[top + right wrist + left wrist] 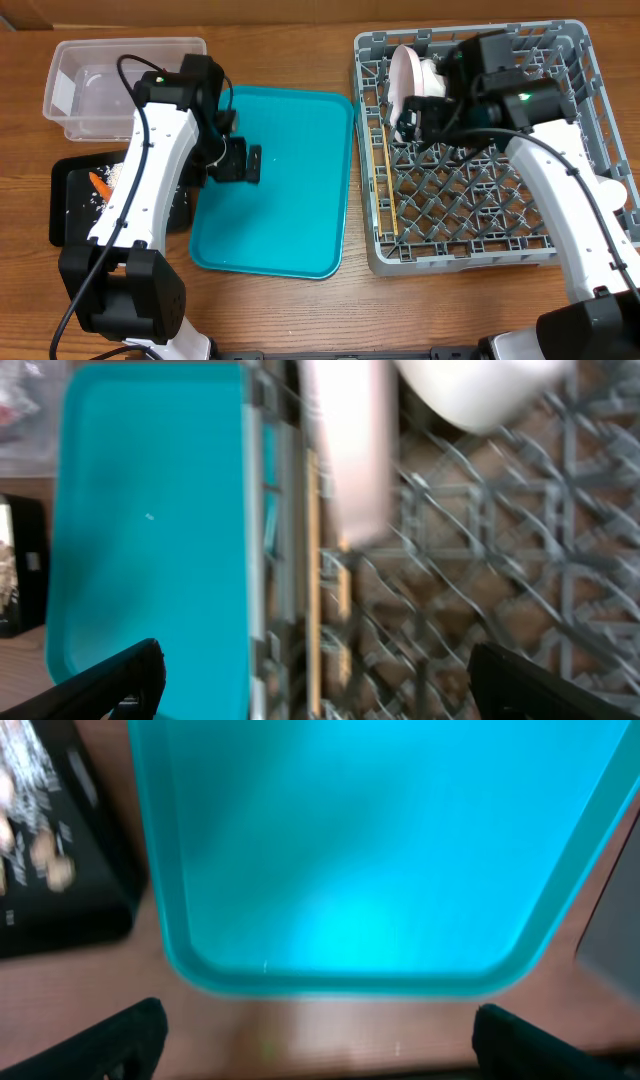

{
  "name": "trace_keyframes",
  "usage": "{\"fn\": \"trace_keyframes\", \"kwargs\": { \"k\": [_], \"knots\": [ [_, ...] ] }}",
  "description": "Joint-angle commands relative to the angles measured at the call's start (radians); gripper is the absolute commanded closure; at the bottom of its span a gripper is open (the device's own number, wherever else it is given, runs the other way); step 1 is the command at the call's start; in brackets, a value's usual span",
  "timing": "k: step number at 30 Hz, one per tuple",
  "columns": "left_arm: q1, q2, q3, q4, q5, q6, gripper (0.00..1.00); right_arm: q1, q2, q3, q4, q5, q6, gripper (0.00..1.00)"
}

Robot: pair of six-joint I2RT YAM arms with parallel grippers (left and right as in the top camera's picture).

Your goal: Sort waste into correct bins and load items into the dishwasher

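Grey rack point(500, 215), chopsticks point(387, 190) inside (plate point(402, 72) upright)

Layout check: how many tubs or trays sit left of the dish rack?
3: the clear tub at the far-left back, the black tray just in front of it, and the teal tray between them and the grey rack. None appears hidden.

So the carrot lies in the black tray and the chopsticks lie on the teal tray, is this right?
Not quite. The carrot is in the black tray, but the chopsticks lie inside the grey dish rack, along its left edge, not on the teal tray. The overhead view shows it.
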Motion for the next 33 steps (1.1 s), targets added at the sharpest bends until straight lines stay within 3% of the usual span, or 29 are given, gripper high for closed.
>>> {"fn": "trace_keyframes", "kwargs": {
  "k": [1,5,8,13,14,19,24,33],
  "knots": [
    [0.011,-0.022,0.025,-0.075,0.005,0.040,0.03,-0.052,-0.001,0.005,-0.050,0.023,0.013,0.00],
    [0.009,-0.158,0.002,-0.055,0.005,0.018,0.06,-0.067,-0.035,-0.013,-0.116,0.116,0.041,0.00],
    [0.009,-0.335,-0.087,0.056,-0.003,0.008,0.06,-0.067,-0.137,-0.100,-0.034,0.124,0.046,0.00],
    [0.009,-0.729,-0.357,0.302,-0.066,-0.027,0.06,-0.067,-0.451,-0.384,0.219,0.140,0.040,0.00],
    [0.009,-0.871,-0.459,0.368,-0.082,-0.064,0.00,-0.067,-0.568,-0.482,0.274,0.169,0.040,0.00],
    [0.009,-1.114,-0.606,0.422,-0.084,-0.069,0.00,-0.067,-0.844,-0.643,0.225,0.247,0.040,0.00],
    [0.009,-1.143,-0.607,0.327,-0.084,-0.069,0.00,-0.067,-0.891,-0.644,0.098,0.247,0.040,0.00],
    [0.009,-1.143,-0.607,0.300,-0.084,-0.069,0.00,-0.067,-0.877,-0.644,0.084,0.247,0.040,0.00]
  ]
}}
